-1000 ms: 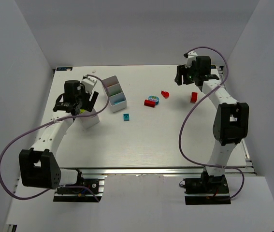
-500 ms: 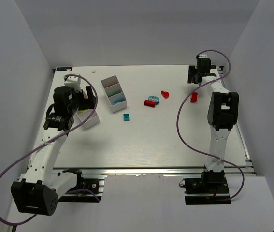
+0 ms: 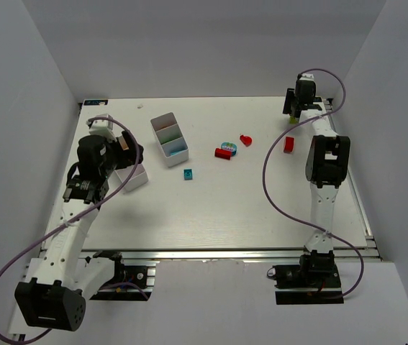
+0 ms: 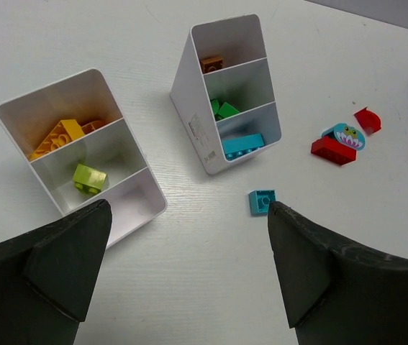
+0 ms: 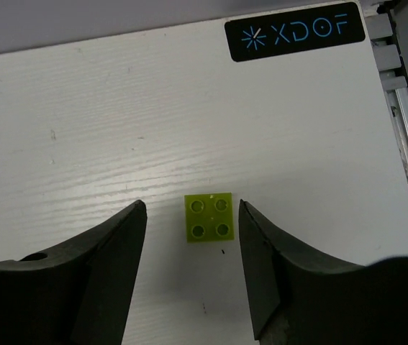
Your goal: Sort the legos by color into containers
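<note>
A lime brick (image 5: 209, 217) lies studs up on the table at the far right; my right gripper (image 5: 191, 210) is open above it, one finger on each side, not touching. In the top view that gripper (image 3: 293, 109) is at the far right corner. My left gripper (image 4: 189, 215) is open and empty, held high above the table near the left bin (image 4: 16, 111). That bin holds yellow bricks (image 4: 60, 136) and a lime brick (image 4: 88, 177). The second bin (image 4: 189, 86) holds brown (image 4: 211, 63), green (image 4: 221, 110) and teal (image 4: 243, 144) bricks.
A teal brick (image 4: 262, 201) lies loose near the second bin. A red brick (image 4: 331, 150), the round multicoloured piece (image 4: 345, 134) and a red curved piece (image 4: 368, 118) lie mid-table. Another red brick (image 3: 288, 144) stands to the right. An XDOF label (image 5: 294, 30) marks the far edge.
My right arm has stretched out to the far right corner and now hangs over the lime brick. My left arm has drawn back and risen away from the left bin.
</note>
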### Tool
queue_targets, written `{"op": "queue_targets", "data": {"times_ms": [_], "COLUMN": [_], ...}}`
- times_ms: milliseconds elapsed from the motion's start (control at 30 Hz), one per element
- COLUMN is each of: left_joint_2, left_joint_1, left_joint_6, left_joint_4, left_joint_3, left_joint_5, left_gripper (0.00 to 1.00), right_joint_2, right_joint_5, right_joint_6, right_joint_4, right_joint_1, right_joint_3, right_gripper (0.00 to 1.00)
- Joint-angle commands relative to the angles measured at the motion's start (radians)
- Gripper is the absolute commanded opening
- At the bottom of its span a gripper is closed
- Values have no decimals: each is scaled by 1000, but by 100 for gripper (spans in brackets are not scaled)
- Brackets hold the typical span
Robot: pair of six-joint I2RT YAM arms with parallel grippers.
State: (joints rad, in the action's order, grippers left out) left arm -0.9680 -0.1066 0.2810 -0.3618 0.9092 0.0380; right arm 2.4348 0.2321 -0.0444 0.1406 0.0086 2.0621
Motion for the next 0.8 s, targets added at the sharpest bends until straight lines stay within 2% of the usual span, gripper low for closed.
{"op": "queue_targets", "data": {"times_ms": [0,500,767], "left_joint_2": [37,-6,-17], "left_joint_1": [5,5,5], "left_joint_6": [43,52,52], "left_joint_4": [1,11,21], "left_joint_3": [0,16,13], "left_joint_5": [-16,-9,-9], "left_gripper": [98,98,98], "right_joint_2": [18,10,-8], "right_joint_5": [-7,21,78], "right_joint_6": [-52,-116,-137], "right_joint_4": [-29,-9,-29], "right_joint_1": [2,2,8], "right_joint_3": [58,-6,-56], "right_gripper": [57,55,62]}}
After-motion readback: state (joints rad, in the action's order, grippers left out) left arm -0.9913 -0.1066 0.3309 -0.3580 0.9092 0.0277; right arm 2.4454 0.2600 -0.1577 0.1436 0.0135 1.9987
